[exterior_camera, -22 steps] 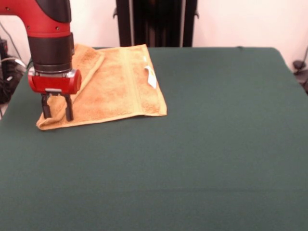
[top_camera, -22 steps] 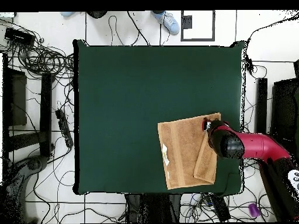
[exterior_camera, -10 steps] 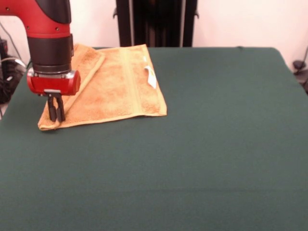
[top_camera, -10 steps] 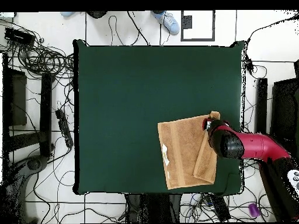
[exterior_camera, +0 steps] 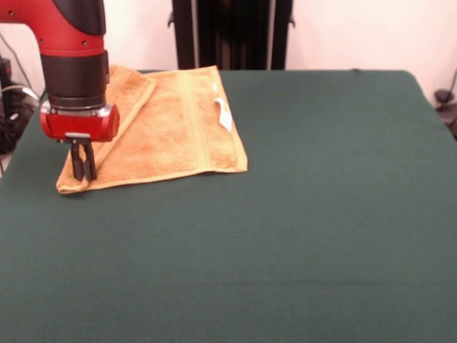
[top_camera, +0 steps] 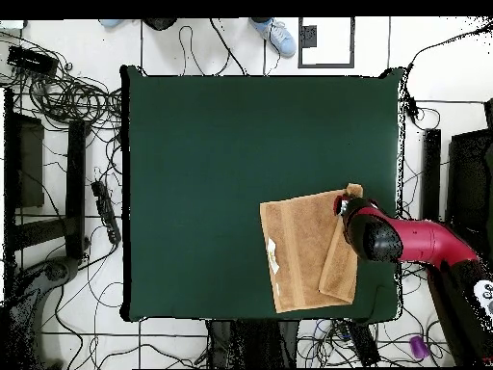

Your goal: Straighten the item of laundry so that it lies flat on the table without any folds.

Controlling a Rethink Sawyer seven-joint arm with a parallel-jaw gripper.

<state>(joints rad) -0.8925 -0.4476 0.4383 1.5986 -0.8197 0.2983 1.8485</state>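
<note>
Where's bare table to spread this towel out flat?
Bare table runs from the towel's tagged edge to the far side, and along the whole camera-side edge. Crowded only at the folded strip, where the gripper is shut on the towel's corner.

Robotics laboratory. Evidence: a red and black robot arm at a cloth-covered table, cables strewn over a white tiled floor, dark equipment stands alongside.
</note>
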